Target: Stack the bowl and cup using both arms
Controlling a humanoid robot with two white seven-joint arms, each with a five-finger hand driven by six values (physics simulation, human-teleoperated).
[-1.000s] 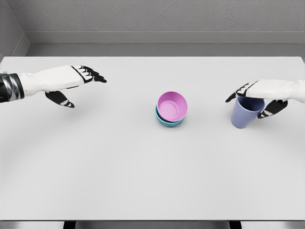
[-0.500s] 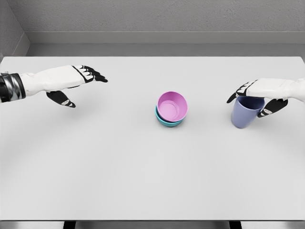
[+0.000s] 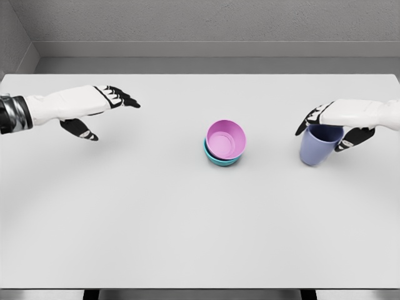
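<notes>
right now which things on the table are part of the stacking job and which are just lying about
Part of the job:
- pink plastic bowl, nested in the bowl below
- teal plastic bowl underneath it
- lavender-blue plastic cup, gripped at the rim by the right hand
- left hand, fingers spread, holding nothing

Just lying about:
- nothing; only the white table holds them

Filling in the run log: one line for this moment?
right hand: grasping blue cup | left hand: open, idle | pink bowl: nested in teal bowl

A broad white bench (image 3: pixel 187 237) fills most of the view. Behind its far edge stands a grey wall (image 3: pixel 206 22).
</notes>
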